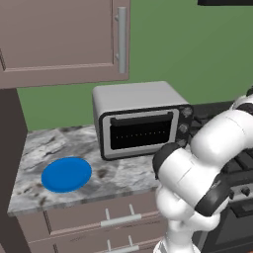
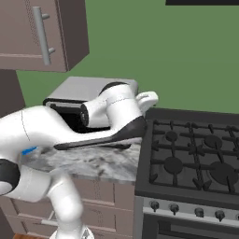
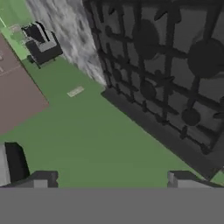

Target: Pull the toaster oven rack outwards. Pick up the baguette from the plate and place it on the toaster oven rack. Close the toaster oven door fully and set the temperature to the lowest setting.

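Observation:
The toaster oven [image 1: 138, 118] stands on the marble counter, and its top also shows behind my arm [image 2: 79, 91]. The toaster oven door [image 1: 143, 131] is shut flat against the front, beside a column of dark knobs [image 1: 185, 121]. Behind the dark glass the toaster oven rack shows as a faint dotted line. The blue plate [image 1: 66, 174] lies bare to the oven's front left. The baguette is out of view. My gripper [image 3: 112, 177] is open and holds nothing. It hovers high by the oven's right end, facing the green wall and the stove.
A black gas stove [image 2: 196, 158] adjoins the counter on the right. A wall cabinet [image 1: 64, 39] hangs above the oven. Drawers [image 1: 118, 220] run below the counter edge. A small dark-and-grey appliance [image 3: 41, 43] sits on a far stretch of counter.

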